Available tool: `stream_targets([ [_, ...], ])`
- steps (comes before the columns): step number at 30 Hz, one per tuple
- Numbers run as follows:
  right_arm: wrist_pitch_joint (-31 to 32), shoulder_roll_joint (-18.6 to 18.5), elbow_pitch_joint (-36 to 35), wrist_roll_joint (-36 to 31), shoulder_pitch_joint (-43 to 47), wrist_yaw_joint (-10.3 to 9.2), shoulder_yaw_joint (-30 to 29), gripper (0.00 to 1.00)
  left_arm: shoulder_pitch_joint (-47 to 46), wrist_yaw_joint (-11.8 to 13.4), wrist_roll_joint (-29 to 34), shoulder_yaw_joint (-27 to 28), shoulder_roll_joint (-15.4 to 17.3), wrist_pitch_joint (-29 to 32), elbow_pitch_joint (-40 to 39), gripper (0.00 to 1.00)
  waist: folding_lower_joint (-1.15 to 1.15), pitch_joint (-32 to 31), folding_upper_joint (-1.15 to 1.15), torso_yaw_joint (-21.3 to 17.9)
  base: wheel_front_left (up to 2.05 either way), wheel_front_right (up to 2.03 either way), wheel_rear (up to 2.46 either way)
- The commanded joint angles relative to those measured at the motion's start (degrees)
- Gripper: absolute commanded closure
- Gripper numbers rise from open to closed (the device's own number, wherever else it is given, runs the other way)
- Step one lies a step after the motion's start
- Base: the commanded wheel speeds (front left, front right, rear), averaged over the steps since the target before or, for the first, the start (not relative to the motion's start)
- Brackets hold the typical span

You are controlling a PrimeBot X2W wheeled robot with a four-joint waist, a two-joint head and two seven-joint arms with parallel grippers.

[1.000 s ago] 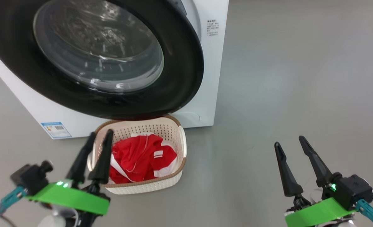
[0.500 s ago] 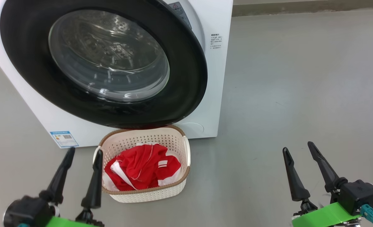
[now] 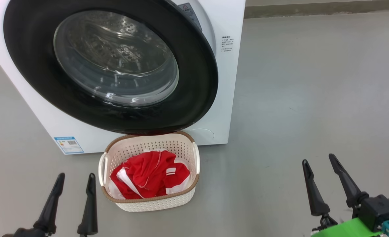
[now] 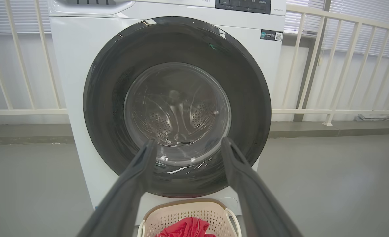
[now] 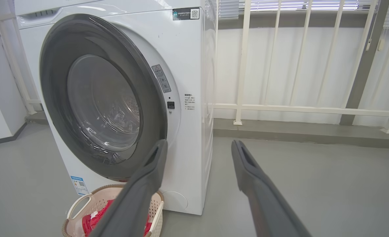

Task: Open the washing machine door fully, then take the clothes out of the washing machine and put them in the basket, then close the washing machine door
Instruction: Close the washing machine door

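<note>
The washing machine (image 3: 221, 98) is seen at the far left of the scene, standing on the grey floor (image 3: 296, 98). The washing machine door (image 3: 197, 98) is seen standing off the machine's front in the right wrist view, with a gap made out along its right edge, so it is judged to be ajar. Through its glass only bare steel drum is seen (no red fabric is made out inside, though reflections blur parts of it).

The basket (image 3: 155, 204) is set on the floor just in front of the machine, below the door's lower edge. The clothes (image 3: 148, 179) are heaped inside it, red with white bands, and nothing is seen hanging over the rim.

The left gripper (image 3: 76, 177) is held near and just left of the basket, its fingers spread wide and nothing between them. The right gripper (image 3: 318, 159) is held well apart at the near right, likewise wide and empty. Neither is touching anything.

The first two steps are therefore judged to be done, and only closing the door is thought to be left.
</note>
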Motion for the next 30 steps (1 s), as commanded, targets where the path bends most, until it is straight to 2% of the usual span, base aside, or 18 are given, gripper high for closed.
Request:
stream_targets([
  [1, -0.36, -0.75, -1.75, -0.39, 0.01, 0.36, 1.06, 0.0, -0.6, 0.09, 0.69, 2.61, 0.08, -0.68, -1.86, 0.0, 0.0, -0.05, 0.0, 0.02, 0.0, 0.0, 0.0],
  [14, -0.36, -0.75, -2.22, 0.7, -0.06, 0.36, 1.54, 0.0, -0.55, -2.21, 3.27, 3.42, -3.0, -0.69, -1.51, 0.0, 0.0, 0.15, 0.0, 0.87, 0.0, 0.0, 0.0],
  [15, -0.36, -0.75, -2.21, 0.81, -0.1, 0.36, 1.59, 0.15, -0.55, -2.36, 3.41, 3.4, -3.18, -0.69, -1.55, 0.0, 0.0, 0.2, 0.0, 1.01, 0.0, 0.0, 0.0],
  [16, -0.36, -0.75, -2.17, 0.91, -0.15, 0.36, 1.66, 0.56, -0.57, -2.5, 3.56, 3.36, -3.35, -0.69, -1.62, 0.0, 0.0, 0.27, 0.0, 1.16, 0.0, 0.0, 0.0],
  [17, -0.36, -0.75, -2.14, 0.99, -0.22, 0.36, 1.79, 0.83, -0.6, -2.65, 3.68, 3.31, -3.51, -0.69, -1.71, 0.0, 0.0, 0.37, 0.0, 1.31, 0.0, 0.0, 0.0],
  [18, -0.36, -0.75, -2.12, 1.02, -0.33, 0.36, 1.95, 1.0, -0.65, -2.8, 3.82, 3.26, -3.66, -0.69, -1.83, 0.0, 0.0, 0.54, 0.0, 1.5, 0.0, 0.0, 0.0],
  [30, -0.36, -0.75, 0.8, 0.67, -6.22, 0.36, 6.46, 1.0, -2.1, -3.87, 4.69, 2.26, -5.34, -0.69, -2.67, 0.0, 0.0, 2.65, 0.0, 4.49, 0.0, 0.0, 0.0],
])
